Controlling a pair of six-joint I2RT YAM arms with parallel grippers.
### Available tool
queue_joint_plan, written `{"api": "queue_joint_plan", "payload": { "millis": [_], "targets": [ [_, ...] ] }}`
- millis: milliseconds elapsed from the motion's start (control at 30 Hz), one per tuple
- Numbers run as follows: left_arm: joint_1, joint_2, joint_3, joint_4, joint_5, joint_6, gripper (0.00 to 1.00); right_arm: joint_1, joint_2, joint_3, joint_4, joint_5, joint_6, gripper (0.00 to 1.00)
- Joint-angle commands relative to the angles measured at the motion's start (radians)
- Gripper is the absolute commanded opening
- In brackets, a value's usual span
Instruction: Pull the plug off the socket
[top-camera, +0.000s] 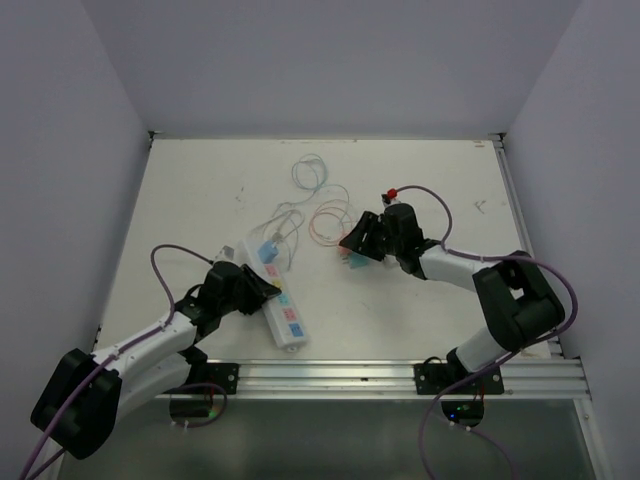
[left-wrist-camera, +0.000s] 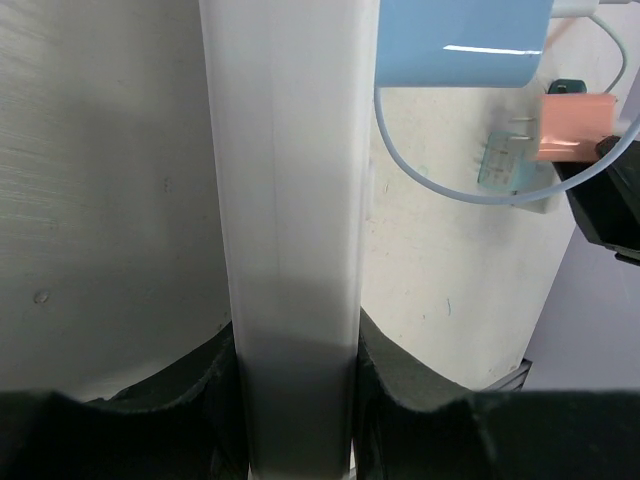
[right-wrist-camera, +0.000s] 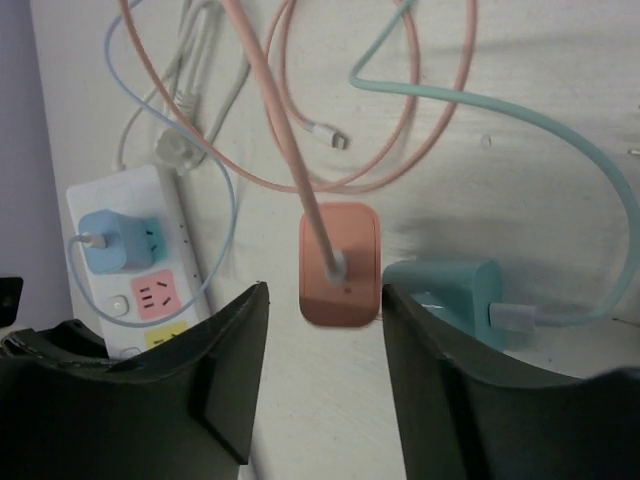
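A white desk (top-camera: 420, 190) sits between lavender walls (top-camera: 70, 120). At 7 o'clock lies the long white power strip (top-camera: 291, 320), a light-blue plug (top-camera: 268, 247) in its far end. Its middle is hidden by the left gripper (left-wrist-camera: 295, 345) clamped across it. The right gripper (right-wrist-camera: 325, 300) gapes wide around a salmon plug (right-wrist-camera: 339, 265), seemingly not touching it. A teal plug (right-wrist-camera: 450, 300) lies beside, with cables (top-camera: 315, 185) at 12 o'clock.

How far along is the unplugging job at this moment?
Looks done: the orange charger is still in the air and the teal charger lies on the table, both off the socket. In hand: the left end effector clamps the socket; the right end effector hangs open around the orange charger. Left: the blue charger sits plugged in.
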Motion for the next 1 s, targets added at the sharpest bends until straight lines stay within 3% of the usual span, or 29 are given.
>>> {"api": "queue_joint_plan", "payload": {
  "millis": [0,67,167,300,500,700,967],
  "targets": [
    [0.001,0.016,-0.003,-0.070,0.007,0.106,0.00,-0.003,0.002,0.016,-0.024,-0.007,-0.016,0.56],
    [0.001,0.017,0.002,-0.069,0.017,0.119,0.00,-0.005,-0.018,0.024,-0.076,0.026,-0.037,0.69],
    [0.001,0.022,0.006,-0.070,0.020,0.132,0.00,-0.005,-0.072,0.039,-0.149,0.071,-0.068,0.80],
    [0.001,0.028,0.003,-0.064,0.021,0.138,0.00,0.004,-0.153,0.050,-0.191,0.116,-0.089,0.82],
    [0.001,0.031,0.000,-0.057,0.027,0.143,0.00,0.141,-0.192,0.124,-0.193,0.157,-0.112,0.80],
    [0.001,0.017,-0.001,-0.063,0.037,0.149,0.00,0.274,-0.071,0.269,-0.165,0.119,-0.079,0.79],
    [0.001,0.010,0.002,-0.067,0.046,0.163,0.00,0.340,0.168,0.454,-0.211,0.128,-0.005,0.83]
  ]
}}
